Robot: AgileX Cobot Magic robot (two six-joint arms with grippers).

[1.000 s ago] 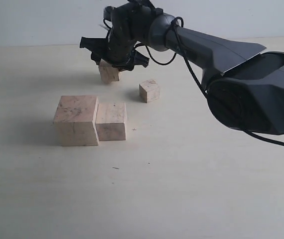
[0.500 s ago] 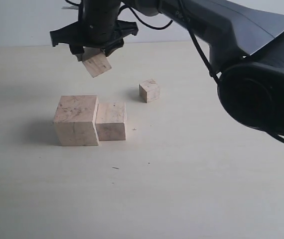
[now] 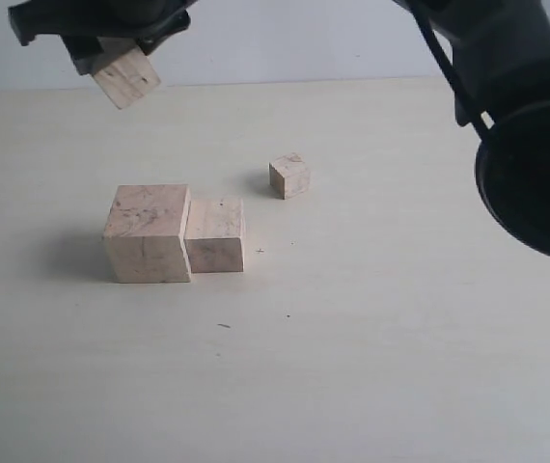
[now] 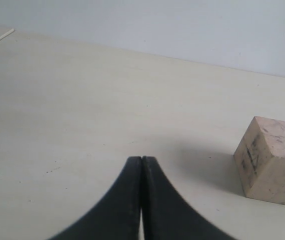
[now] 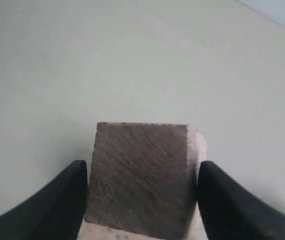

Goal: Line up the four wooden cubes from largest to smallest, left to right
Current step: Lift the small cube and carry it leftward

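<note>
Meeting a pale wall (image 3: pixel 304 39), the tabletop (image 3: pixel 371 367) bears the largest cube (image 3: pixel 147 233).

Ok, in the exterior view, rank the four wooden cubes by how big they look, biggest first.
1. Left cube of the touching pair.
2. Its right-hand neighbour.
3-4. Unsure: the raised cube looks slightly bigger than the lone cube, but it is tilted, partly hidden, and may be nearer the camera.

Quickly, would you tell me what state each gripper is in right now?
Left gripper: shut, holding nothing.
Right gripper: shut on a wooden cube, held up in the air.
</note>
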